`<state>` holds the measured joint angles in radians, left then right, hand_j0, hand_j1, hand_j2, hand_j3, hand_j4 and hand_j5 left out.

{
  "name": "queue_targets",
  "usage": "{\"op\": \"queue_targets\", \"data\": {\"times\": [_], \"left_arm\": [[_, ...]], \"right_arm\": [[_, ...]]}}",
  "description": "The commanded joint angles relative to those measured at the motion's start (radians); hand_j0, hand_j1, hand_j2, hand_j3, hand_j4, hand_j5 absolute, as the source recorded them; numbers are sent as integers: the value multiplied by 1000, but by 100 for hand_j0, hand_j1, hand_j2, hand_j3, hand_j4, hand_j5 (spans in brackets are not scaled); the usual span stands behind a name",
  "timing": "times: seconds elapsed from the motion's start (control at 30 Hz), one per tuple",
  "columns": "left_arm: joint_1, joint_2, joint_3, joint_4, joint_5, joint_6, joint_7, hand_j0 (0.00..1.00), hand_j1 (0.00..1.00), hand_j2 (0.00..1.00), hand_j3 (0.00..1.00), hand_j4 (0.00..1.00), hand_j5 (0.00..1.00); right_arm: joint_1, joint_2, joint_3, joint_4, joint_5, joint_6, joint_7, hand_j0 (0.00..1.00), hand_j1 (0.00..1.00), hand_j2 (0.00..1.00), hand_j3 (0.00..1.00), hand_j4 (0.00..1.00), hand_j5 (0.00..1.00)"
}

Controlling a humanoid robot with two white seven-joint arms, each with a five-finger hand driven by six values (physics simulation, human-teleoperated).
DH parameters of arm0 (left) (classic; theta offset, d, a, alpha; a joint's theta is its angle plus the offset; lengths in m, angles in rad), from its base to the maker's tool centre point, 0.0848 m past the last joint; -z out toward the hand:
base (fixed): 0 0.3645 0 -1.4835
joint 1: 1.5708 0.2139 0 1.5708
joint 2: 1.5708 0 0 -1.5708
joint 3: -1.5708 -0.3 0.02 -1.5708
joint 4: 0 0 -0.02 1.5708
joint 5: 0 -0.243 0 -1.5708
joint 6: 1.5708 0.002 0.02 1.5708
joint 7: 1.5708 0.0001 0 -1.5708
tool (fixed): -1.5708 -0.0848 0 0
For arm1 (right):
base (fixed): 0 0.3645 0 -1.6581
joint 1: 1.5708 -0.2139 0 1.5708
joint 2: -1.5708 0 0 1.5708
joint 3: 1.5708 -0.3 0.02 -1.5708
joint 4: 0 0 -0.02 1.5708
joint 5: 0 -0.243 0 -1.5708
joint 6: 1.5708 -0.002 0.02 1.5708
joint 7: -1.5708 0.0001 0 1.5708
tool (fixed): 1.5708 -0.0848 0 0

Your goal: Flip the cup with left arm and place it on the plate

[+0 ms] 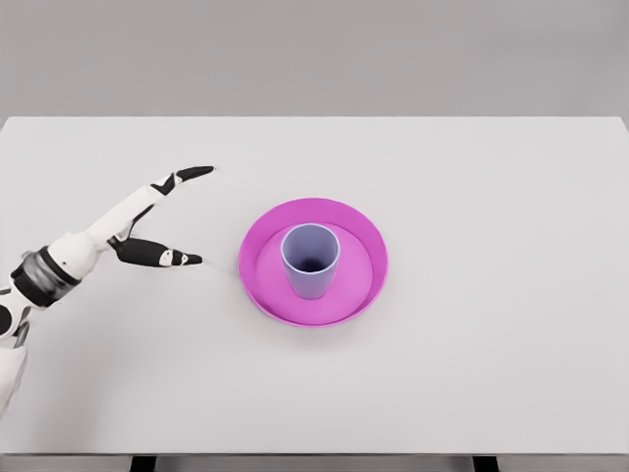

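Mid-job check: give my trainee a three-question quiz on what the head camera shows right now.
1. True or false: the lavender plastic cup stands upright, mouth up, on the round magenta plate.
2. Multiple choice: the white left hand is A) gripping the cup, B) open, apart from the plate, C) resting on the plate.
3. Fill in: from the head view, the left hand lies to the ____ of the plate on the white table.

Key: 1 true; 2 B; 3 left.
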<state>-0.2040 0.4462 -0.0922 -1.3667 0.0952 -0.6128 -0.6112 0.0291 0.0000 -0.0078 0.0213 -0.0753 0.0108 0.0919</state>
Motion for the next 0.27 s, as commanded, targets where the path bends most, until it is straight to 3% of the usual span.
{"op": "queue_targets", "data": {"times": [0.0, 0.07, 0.23], "left_arm": [[0, 35, 60, 61, 8, 2, 0, 100, 100, 100, 100, 100, 100], [3, 42, 92, 77, 8, 2, 0, 100, 100, 100, 100, 100, 100], [-3, 40, 92, 95, 8, 2, 0, 100, 100, 100, 100, 100, 100]], "right_arm": [[0, 0, 0, 0, 0, 0, 0, 100, 100, 100, 100, 100, 100], [0, 0, 0, 0, 0, 0, 0, 100, 100, 100, 100, 100, 100], [-2, 0, 0, 0, 0, 0, 0, 100, 100, 100, 100, 100, 100]]}}
